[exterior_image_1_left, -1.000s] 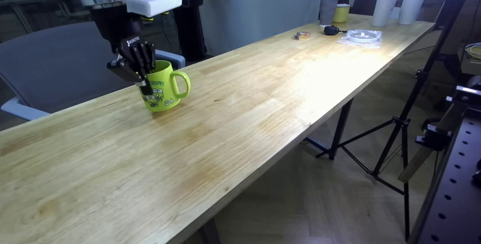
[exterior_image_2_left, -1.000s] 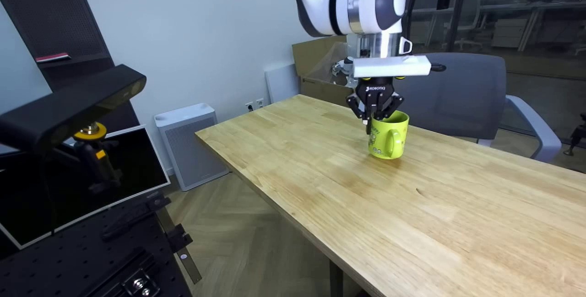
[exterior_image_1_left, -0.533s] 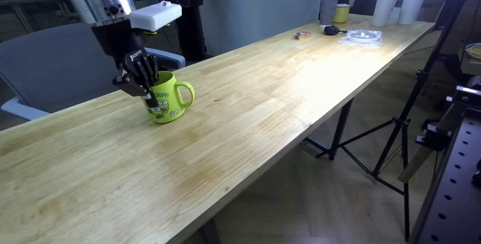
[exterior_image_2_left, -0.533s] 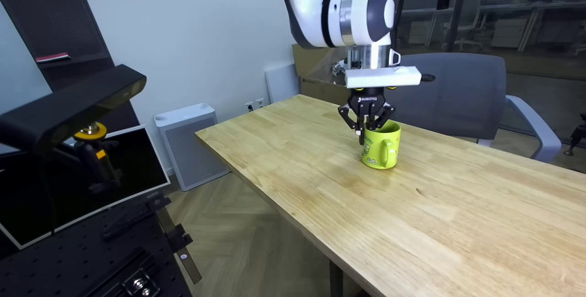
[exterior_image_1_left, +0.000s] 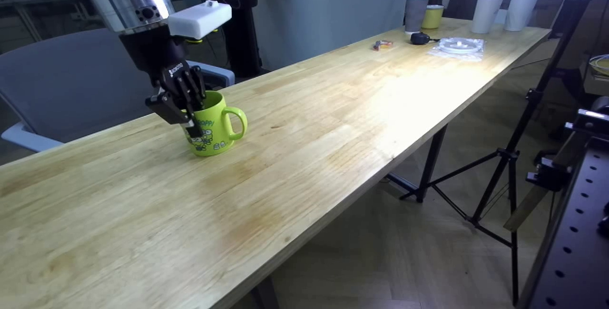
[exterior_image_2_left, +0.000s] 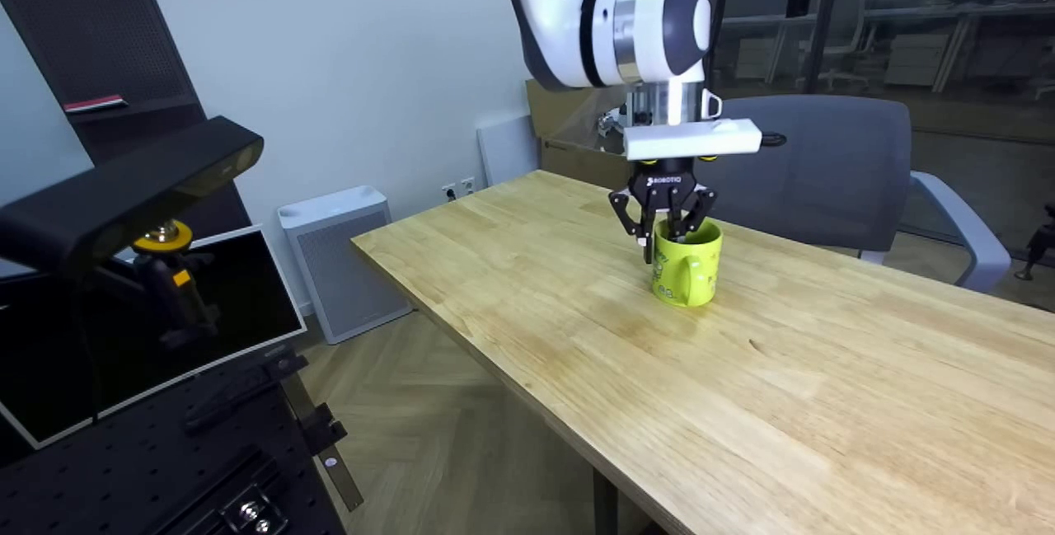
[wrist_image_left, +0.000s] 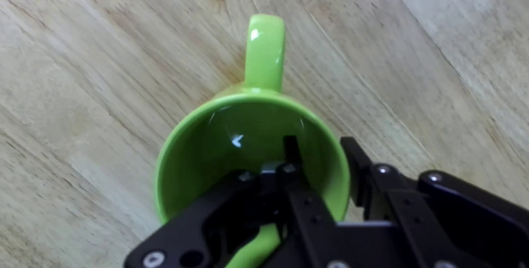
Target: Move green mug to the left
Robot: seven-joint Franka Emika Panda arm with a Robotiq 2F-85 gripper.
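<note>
The green mug (exterior_image_1_left: 216, 133) stands upright on the wooden table (exterior_image_1_left: 266, 180), close to the edge by the chair. It also shows in an exterior view (exterior_image_2_left: 702, 275), with its handle toward that camera. My gripper (exterior_image_1_left: 196, 114) points down at the mug's rim in both exterior views (exterior_image_2_left: 662, 242). In the wrist view, one finger of the gripper (wrist_image_left: 320, 148) is inside the mug (wrist_image_left: 248, 125) and the other is outside. The wall lies between them, with a gap to the inner finger. The outer finger is very close to the wall; I cannot tell whether it touches.
A grey cup (exterior_image_1_left: 415, 16), a yellowish cup (exterior_image_1_left: 432, 17) and white cups (exterior_image_1_left: 486, 14) stand at the table's far end. A wrapped white disc (exterior_image_1_left: 459, 46), a black object (exterior_image_1_left: 419, 38) and a small packet (exterior_image_1_left: 382, 45) lie nearby. A chair (exterior_image_2_left: 812, 168) stands against the table.
From one second to half a second ago, the gripper and mug moved down and toward the cameras together. Since then the fingers have spread apart a little, while the mug has hardly moved.
</note>
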